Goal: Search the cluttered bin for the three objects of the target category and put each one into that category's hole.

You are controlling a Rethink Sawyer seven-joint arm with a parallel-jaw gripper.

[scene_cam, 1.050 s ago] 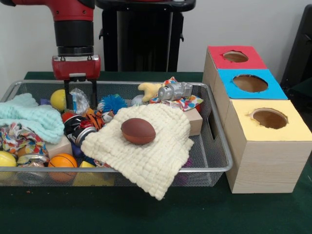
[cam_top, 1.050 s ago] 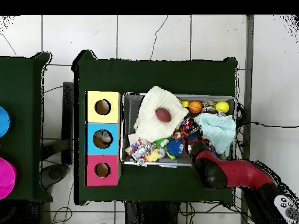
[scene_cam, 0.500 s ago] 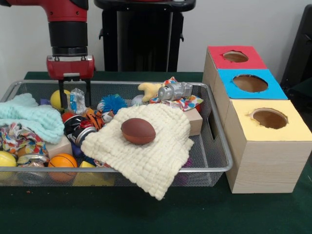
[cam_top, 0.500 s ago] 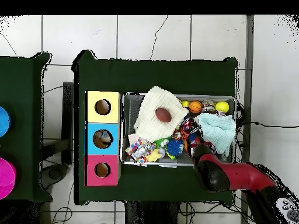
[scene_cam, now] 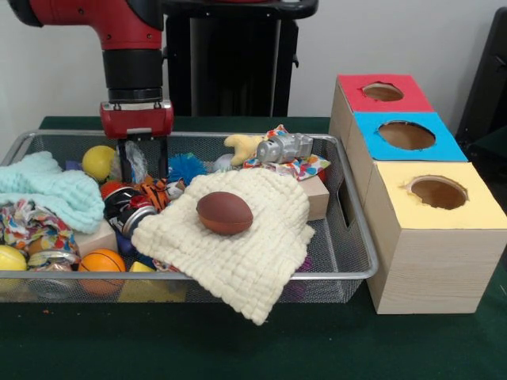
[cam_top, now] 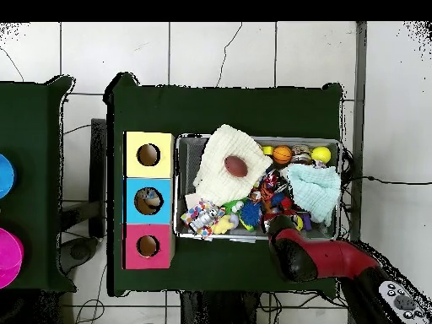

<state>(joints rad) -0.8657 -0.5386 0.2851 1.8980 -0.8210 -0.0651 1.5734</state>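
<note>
The gripper (scene_cam: 142, 162) hung over the far left part of the wire bin (scene_cam: 360, 261), its 2 dark fingers open, a crumpled silvery, foil-like piece (scene_cam: 136, 161) lying in the clutter between them. A yellow ball (scene_cam: 99, 162) sat just beside it, and a blue fuzzy toy (scene_cam: 187, 167) lay on its other side.

The bin was full. A cream knitted cloth (scene_cam: 245, 245) draped over the front rim, with a brown toy football (scene_cam: 224, 212) resting on top. A pale mint cloth (scene_cam: 51, 194) covered the left end. An orange ball (scene_cam: 103, 262) and another yellow ball (scene_cam: 9, 258) sat at the front left corner. A crushed silver can (scene_cam: 285, 147) lay at the back on a patterned rag (scene_cam: 305, 167).

Beside the bin stood a row of 3 boxes, each with a round hole: the red box (scene_cam: 380, 93), the blue box (scene_cam: 405, 136), and the yellow box (scene_cam: 438, 194). From overhead, something pale seemed to lie inside the blue box's hole (cam_top: 149, 201); the other 2 looked empty.

Judging from this, 1 item may have been delivered, none was in the grasp, and at least 1 remained to be found.
</note>
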